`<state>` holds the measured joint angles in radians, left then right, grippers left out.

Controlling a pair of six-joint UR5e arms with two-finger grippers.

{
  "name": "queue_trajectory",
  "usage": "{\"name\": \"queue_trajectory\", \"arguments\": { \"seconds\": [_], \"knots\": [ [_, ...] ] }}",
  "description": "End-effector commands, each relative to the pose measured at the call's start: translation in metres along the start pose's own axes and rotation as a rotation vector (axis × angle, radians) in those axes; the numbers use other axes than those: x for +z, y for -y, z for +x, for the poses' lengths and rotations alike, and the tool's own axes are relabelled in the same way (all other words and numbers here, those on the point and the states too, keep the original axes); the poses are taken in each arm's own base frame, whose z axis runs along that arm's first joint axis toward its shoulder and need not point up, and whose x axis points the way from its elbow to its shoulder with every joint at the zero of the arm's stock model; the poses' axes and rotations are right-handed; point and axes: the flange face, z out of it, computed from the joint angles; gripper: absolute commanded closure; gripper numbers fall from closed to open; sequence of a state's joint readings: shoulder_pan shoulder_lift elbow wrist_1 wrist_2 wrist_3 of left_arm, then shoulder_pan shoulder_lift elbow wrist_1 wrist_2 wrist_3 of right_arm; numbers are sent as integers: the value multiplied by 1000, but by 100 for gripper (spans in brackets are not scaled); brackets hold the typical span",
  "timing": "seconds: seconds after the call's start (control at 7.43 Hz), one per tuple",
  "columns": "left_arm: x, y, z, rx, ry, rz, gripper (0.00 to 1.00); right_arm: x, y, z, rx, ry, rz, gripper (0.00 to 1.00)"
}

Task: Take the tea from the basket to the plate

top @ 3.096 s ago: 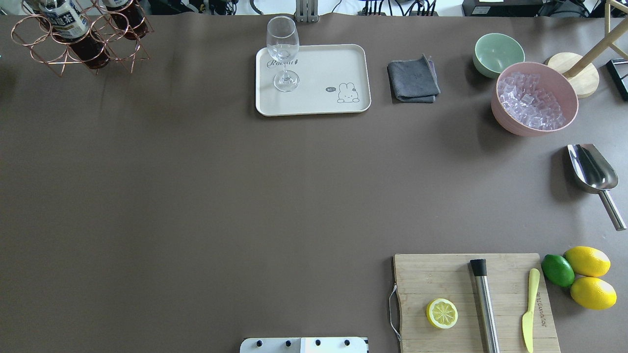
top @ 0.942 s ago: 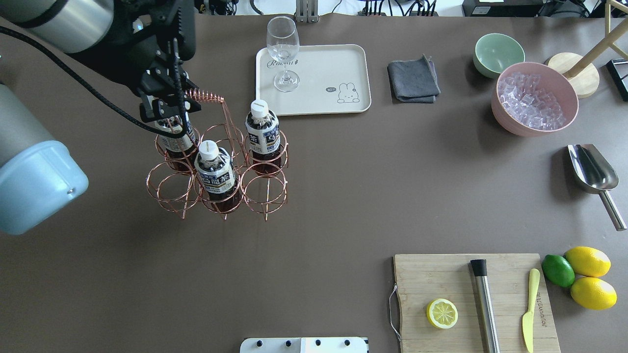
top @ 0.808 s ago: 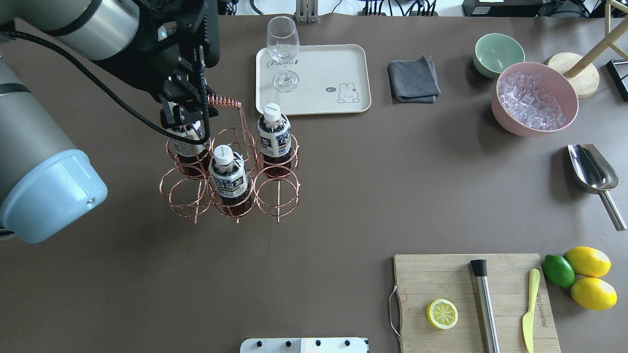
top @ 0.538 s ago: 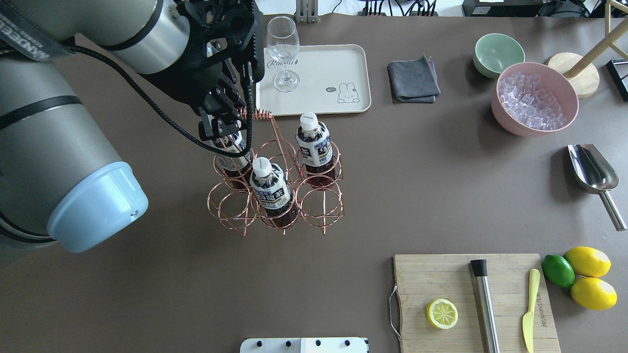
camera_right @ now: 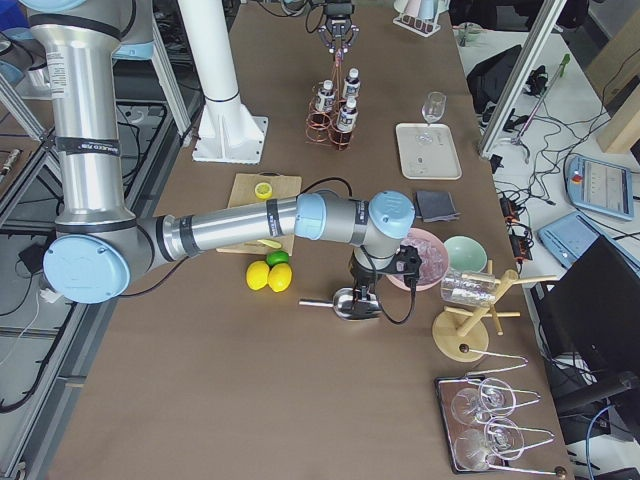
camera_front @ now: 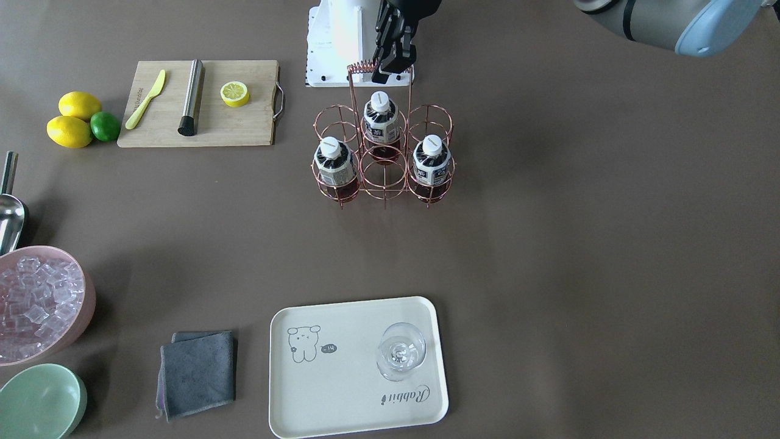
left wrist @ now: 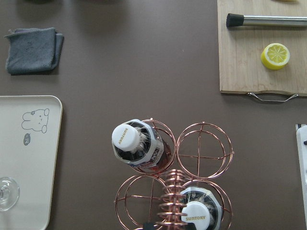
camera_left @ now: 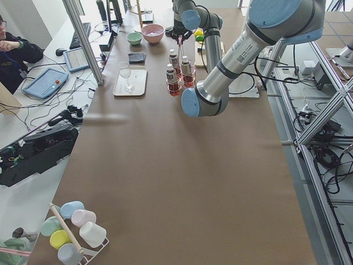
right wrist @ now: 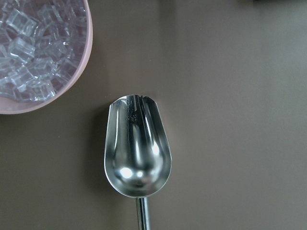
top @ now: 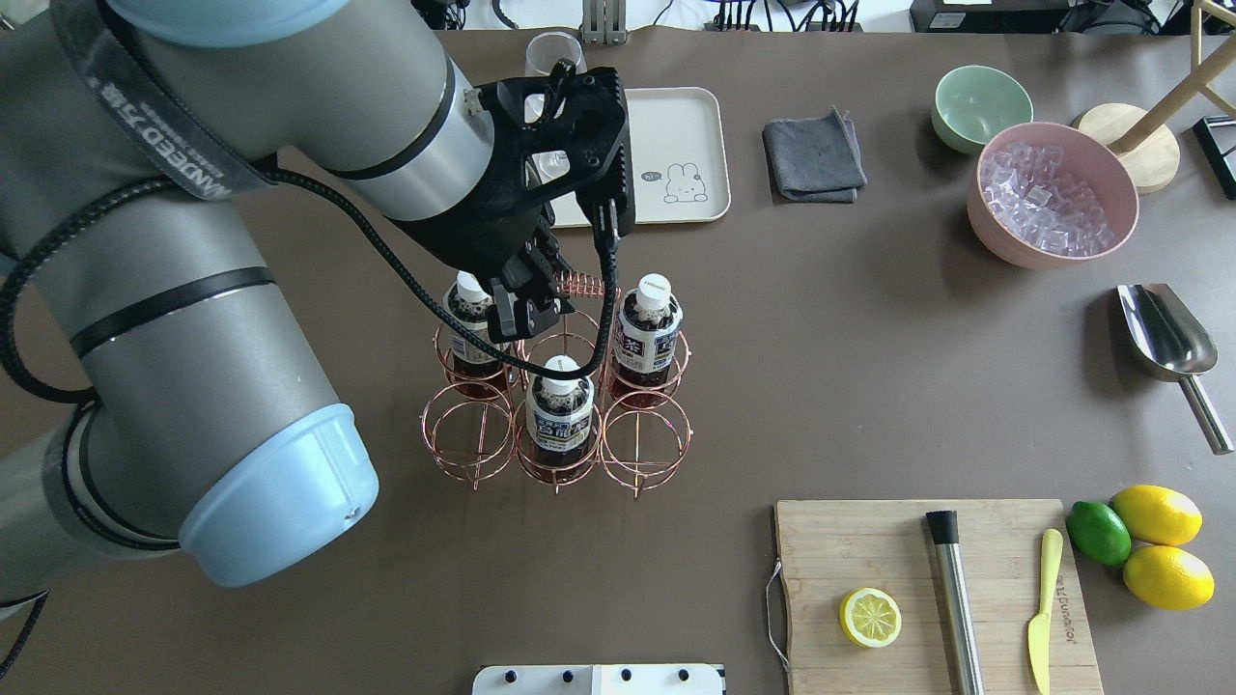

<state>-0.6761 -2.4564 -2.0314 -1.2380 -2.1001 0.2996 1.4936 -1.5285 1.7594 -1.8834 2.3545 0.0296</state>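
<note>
The copper wire basket point(top: 582, 285) is in the table's middle, on the robot's side of the plate. My left gripper point(top: 526, 309) point(camera_front: 393, 73) is shut on the coiled top of its handle. Three tea bottles point(top: 560, 410) point(top: 649, 328) point(top: 470, 319) with white caps stand upright in its cells; the other cells point(left wrist: 204, 151) are empty. The cream plate point(camera_front: 341, 390) point(top: 676, 125) holds only a stemmed glass point(camera_front: 399, 350). My right gripper point(camera_right: 365, 290) hangs over a steel scoop point(right wrist: 137, 153); I cannot tell if it is open or shut.
A cutting board point(top: 869, 541) with a lemon half, a steel rod and a yellow knife lies at the near right, two lemons and a lime point(top: 1098, 532) beside it. A pink bowl of ice point(top: 1053, 193), a green bowl point(top: 980, 101) and a grey cloth point(top: 813, 159) sit at the far right.
My left arm came in and carried the basket with its three bottles from the far left corner rightward and toward the robot, to the table's middle.
</note>
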Motion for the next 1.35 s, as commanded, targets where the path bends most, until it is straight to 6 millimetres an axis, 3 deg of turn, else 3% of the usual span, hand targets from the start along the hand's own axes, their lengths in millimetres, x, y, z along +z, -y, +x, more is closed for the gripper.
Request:
{"name": "queue_trajectory", "arguments": {
  "seconds": [0.0,0.27,0.81,1.08,1.21],
  "knots": [
    [10,11,14,-8,-18,2,100,-4,50,-84,45,-2,5,8],
    [18,14,17,0,-21,2,100,-8,68,-159,173,68,-12,1],
    [36,19,14,-9,-13,-13,100,-13,73,-301,290,153,-36,1],
    [42,19,11,-9,-14,-15,100,9,59,-357,281,221,-21,1],
    [42,20,10,-8,-13,-14,100,9,55,-372,287,233,-30,1]
  ]
}}
